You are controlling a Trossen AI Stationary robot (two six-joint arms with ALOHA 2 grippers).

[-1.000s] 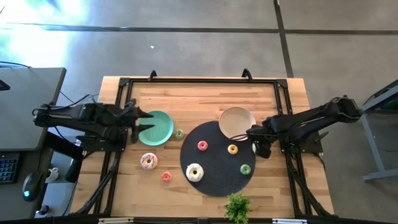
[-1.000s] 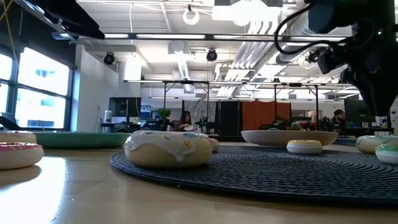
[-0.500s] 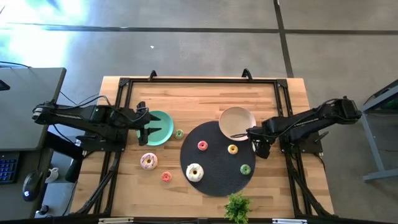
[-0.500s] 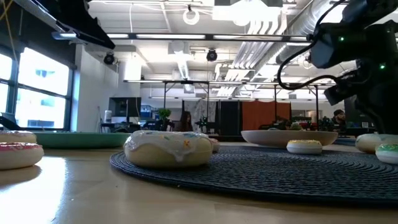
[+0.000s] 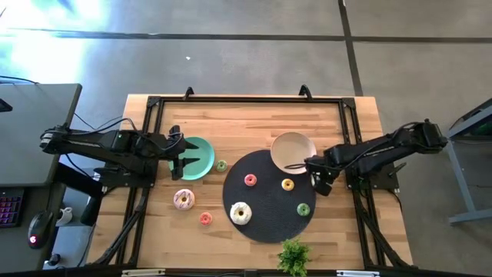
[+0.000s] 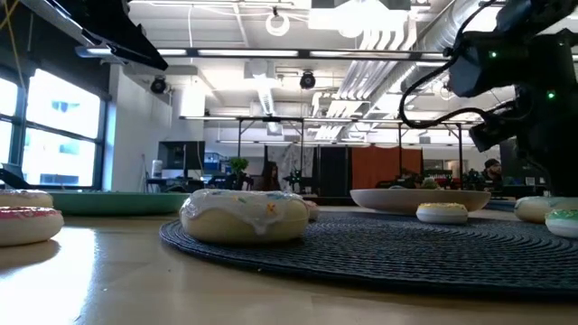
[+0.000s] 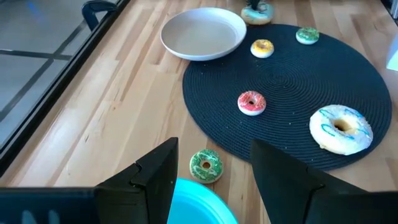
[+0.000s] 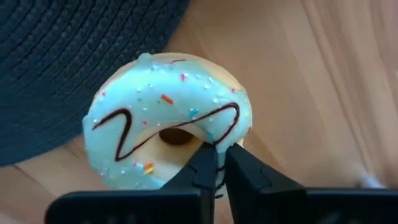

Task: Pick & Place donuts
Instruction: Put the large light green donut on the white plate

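Observation:
Several small donuts lie about the round black mat point(image 5: 269, 201): a white one point(image 5: 241, 213), a pink one point(image 5: 250, 180), a yellow one point(image 5: 287, 184) and a green one point(image 5: 303, 208) on it. On the wood lie a second green one point(image 5: 221, 165), a pink-frosted one point(image 5: 184, 199) and a red one point(image 5: 205, 218). My right gripper point(image 5: 319, 181) stands at the mat's right edge, shut on a light-blue frosted donut point(image 8: 165, 118) that its own body hides in the high view. My left gripper point(image 7: 214, 149) hangs open over the teal plate point(image 5: 201, 156). My right gripper pinches the light-blue donut's ring point(image 8: 208, 138) between its two fingers, which have come almost together there. One finger point(image 8: 200, 167) stands at the hole's side. The donut lies on the wood just beside the mat, frosting up.
A beige plate point(image 5: 292, 150) sits at the mat's far edge, close to my right gripper. A small green plant point(image 5: 293, 256) stands at the table's near edge. A black frame point(image 5: 246, 100) runs around the table top.
My right gripper has come down a little at the mat's right edge. My left gripper has shifted slightly to the right over the teal plate and then stayed still. None of the donuts has visibly moved.

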